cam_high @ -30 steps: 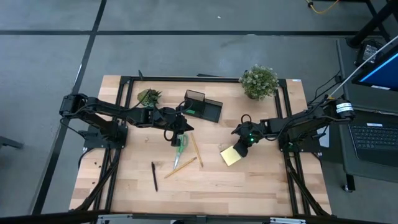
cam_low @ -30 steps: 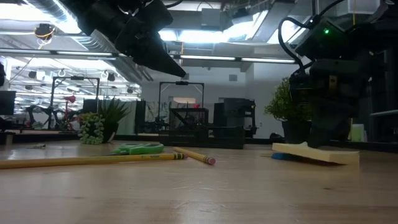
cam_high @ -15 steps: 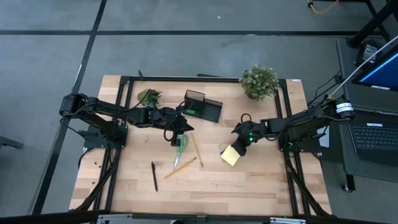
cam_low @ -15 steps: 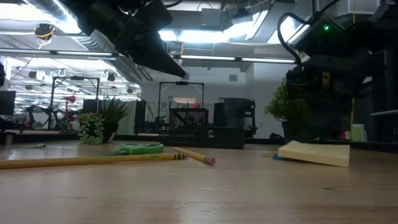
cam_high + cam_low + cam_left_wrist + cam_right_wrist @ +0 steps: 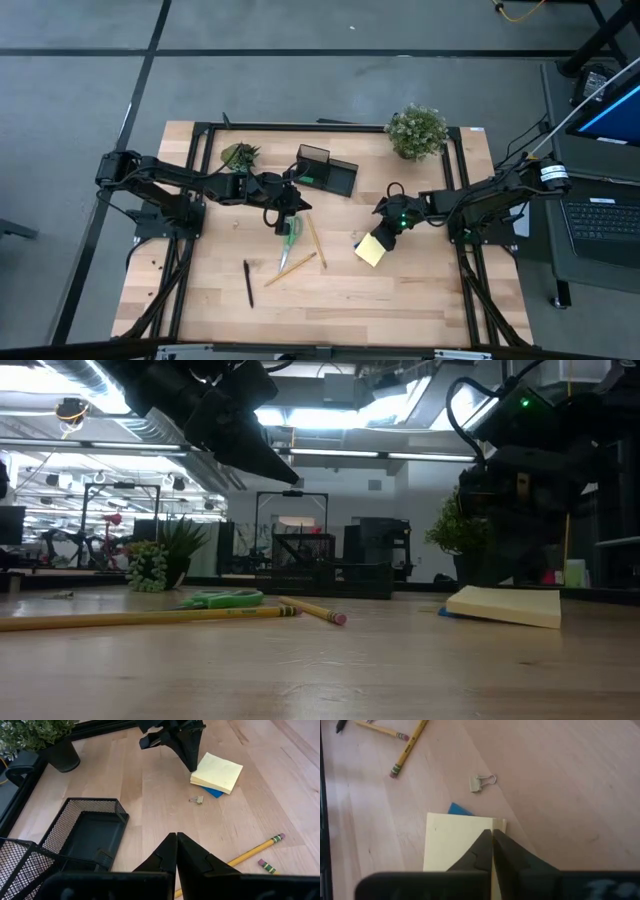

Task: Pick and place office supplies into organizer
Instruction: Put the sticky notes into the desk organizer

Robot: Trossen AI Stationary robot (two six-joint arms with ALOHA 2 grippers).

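The yellow sticky-note pad (image 5: 371,250) lies tilted, one side propped on a blue piece (image 5: 460,809). My right gripper (image 5: 492,834) is shut and points down at the pad's far-right edge. My left gripper (image 5: 176,837) is shut and hangs in the air (image 5: 284,215) over the green-handled scissors (image 5: 290,232), touching nothing. The black mesh organizer (image 5: 325,170) stands just beyond it toward the far edge. Two wooden pencils (image 5: 315,240) (image 5: 297,268) and a black pen (image 5: 248,283) lie flat on the table. A small binder clip (image 5: 481,782) lies beside the pad. My right gripper has its shut fingertips at the pad's top face, near its far-right edge (image 5: 196,769), slanting down from above. Whether they press on it or hang just above it, I cannot tell. The pad (image 5: 505,605) lies on the table and the blue piece, tilted.
Two potted plants stand near the far edge, a large one (image 5: 417,130) at the right and a small one (image 5: 240,155) at the left. A black frame (image 5: 200,150) borders the table. Bare wood spreads along the near edge (image 5: 400,310).
The right gripper has risen a little. The sticky-note pad has turned slightly on the table and now shows more of its side in the low view. The left arm has kept still.
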